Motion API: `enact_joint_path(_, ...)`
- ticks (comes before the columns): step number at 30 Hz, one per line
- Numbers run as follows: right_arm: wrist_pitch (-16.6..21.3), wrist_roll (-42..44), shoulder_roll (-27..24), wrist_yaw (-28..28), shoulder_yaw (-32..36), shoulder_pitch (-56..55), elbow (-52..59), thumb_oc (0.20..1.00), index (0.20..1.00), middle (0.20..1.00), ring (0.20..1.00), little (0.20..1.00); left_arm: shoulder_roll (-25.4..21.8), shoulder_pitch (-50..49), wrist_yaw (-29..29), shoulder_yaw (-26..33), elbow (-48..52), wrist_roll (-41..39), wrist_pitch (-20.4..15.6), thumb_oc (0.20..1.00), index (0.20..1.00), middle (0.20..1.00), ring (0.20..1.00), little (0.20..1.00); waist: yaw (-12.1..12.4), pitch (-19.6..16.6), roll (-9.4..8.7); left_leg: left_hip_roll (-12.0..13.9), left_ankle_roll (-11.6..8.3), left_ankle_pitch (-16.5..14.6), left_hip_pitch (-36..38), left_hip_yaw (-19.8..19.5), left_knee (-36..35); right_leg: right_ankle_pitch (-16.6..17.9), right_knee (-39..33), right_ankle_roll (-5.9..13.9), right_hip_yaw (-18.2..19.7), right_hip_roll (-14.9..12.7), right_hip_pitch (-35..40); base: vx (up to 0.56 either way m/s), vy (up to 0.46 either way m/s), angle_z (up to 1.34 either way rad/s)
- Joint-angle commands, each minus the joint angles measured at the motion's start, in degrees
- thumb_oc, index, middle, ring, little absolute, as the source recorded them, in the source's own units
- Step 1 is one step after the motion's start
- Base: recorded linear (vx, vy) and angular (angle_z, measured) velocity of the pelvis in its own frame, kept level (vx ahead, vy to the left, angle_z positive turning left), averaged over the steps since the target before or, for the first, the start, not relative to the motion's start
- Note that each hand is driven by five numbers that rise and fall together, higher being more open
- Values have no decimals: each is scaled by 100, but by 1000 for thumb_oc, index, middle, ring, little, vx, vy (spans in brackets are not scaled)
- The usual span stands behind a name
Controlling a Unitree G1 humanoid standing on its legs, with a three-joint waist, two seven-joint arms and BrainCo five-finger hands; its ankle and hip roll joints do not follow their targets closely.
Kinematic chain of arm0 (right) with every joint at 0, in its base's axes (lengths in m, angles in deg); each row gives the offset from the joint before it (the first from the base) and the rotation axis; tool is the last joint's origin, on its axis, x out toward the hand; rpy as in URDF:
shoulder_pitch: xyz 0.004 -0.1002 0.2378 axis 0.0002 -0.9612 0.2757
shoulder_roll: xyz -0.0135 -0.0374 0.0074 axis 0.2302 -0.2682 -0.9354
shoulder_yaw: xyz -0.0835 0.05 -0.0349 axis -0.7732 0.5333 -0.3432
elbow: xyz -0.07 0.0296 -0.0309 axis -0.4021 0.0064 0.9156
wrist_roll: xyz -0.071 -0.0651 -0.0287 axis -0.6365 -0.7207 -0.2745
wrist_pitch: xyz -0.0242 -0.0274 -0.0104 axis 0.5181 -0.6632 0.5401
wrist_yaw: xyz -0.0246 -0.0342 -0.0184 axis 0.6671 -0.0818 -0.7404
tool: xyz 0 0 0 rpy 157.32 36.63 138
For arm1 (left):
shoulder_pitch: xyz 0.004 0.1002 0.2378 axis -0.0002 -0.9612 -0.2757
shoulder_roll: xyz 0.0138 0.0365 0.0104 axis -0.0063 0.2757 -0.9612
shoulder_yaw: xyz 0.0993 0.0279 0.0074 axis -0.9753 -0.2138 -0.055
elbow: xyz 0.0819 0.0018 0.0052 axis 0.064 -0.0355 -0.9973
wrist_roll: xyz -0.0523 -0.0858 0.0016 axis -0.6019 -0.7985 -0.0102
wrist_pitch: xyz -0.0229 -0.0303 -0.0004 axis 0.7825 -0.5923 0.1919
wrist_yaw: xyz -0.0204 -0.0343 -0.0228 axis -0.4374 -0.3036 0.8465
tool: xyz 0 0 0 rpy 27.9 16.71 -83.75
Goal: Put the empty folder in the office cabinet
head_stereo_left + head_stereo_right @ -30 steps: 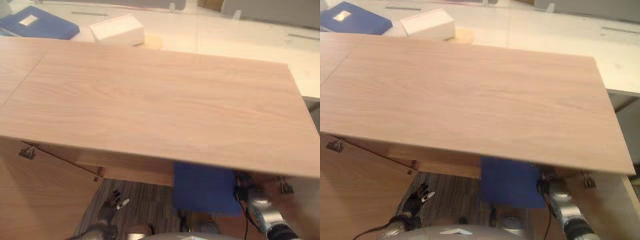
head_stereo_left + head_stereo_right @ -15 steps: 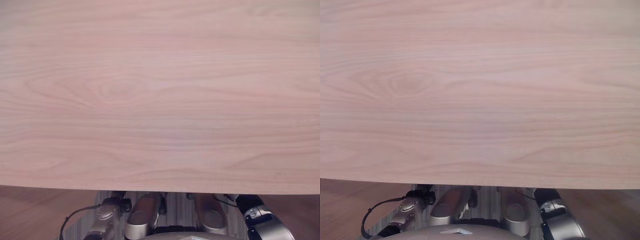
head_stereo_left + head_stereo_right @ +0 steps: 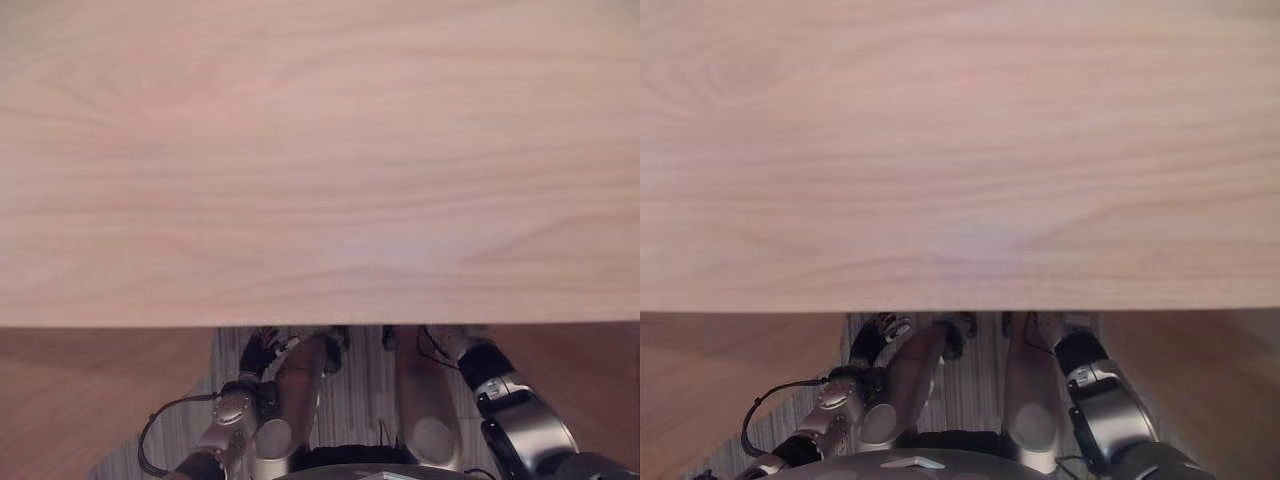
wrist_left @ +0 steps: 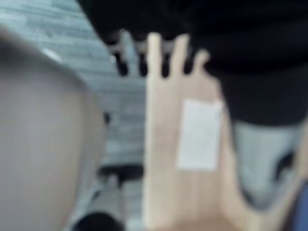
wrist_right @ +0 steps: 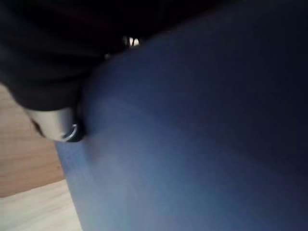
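Pale pinkish wood-grain cabinet top [image 3: 320, 160], grey striped floor [image 3: 360, 400], deep blue folder [image 5: 202, 144].

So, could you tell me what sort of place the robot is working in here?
Probably an office: a light wood cabinet top spans the head views, striped grey carpet lies below it, and a blue folder sits against the right hand.

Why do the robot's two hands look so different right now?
The left hand holds nothing and its fingers are straight, while the right hand has its thumb against the blue folder. The left hand hangs out over the striped floor, while the right arm reaches in under the wooden cabinet top. Both hands are down low, below that top.
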Motion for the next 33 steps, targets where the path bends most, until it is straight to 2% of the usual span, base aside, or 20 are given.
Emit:
enact_joint_path(1,613,883,-152,49,440,87,100,200,200,200,200,200,7,-371,94,-94,255,-146,-115,1000,1000,1000,1000,1000,37,-280,51,-192,185,-596,421,-284,-169,-101,-89,254,-174,239,-182,11,-56,7)
enact_joint_path(4,659,847,-226,58,589,499,-44,200,200,200,200,200,-21,-328,58,-165,289,-280,-75,1000,1000,1000,1000,1000,129,-280,76,-184,191,-600,326,-332,-92,-124,-35,241,-217,231,-229,49,-73,10)
enact_joint_path(7,1014,827,-339,-187,694,856,-137,200,200,200,200,200,-65,-279,29,-209,343,-338,29,1000,1000,1000,1000,1000,208,-280,108,-174,185,-586,287,-374,-82,-153,3,233,-265,223,-248,43,-62,5)
enact_joint_path(10,787,1160,-569,-110,985,1528,-528,200,200,200,200,200,-131,-219,12,-283,359,-451,129,1000,1000,1000,1000,1000,337,-280,171,-142,156,-578,230,-441,-17,-265,107,196,-330,216,-232,97,-80,10)
enact_joint_path(17,596,1802,-1103,-283,1080,2503,-1214,200,200,200,200,200,-312,-164,-92,-279,425,-596,367,1000,1000,1000,1000,1000,568,-280,260,-77,87,-548,74,-569,150,-528,326,109,-401,218,-178,114,-84,9)
enact_joint_path(24,402,1734,-1534,-708,853,3220,-1693,200,200,200,200,200,-502,-186,-269,-227,536,-700,519,1000,1000,1000,1000,1000,775,-280,338,-43,17,-467,-217,-670,324,-736,474,10,-523,193,-182,64,-71,8)
enact_joint_path(27,427,1794,-1639,-887,764,3387,-1866,200,200,200,200,200,-552,-254,-397,-193,517,-745,477,1000,1000,1000,1000,1000,822,-280,365,-51,3,-446,-376,-681,443,-796,511,-23,-538,190,-197,17,-25,6)
enact_joint_path(28,572,1851,-1674,-968,740,3456,-1932,200,200,200,200,200,-562,-302,-428,-168,524,-751,446,1000,1000,1000,1000,1000,845,-280,382,-47,-2,-444,-459,-669,515,-829,533,-35,-539,184,-201,0,0,0)
enact_joint_path(33,743,1973,-1694,-927,710,3696,-2052,200,200,200,200,200,-607,-368,-451,-112,590,-905,401,1000,1000,1000,1000,1000,896,-280,439,-58,-18,-428,-703,-666,687,-916,598,-74,-527,187,-259,0,0,0)
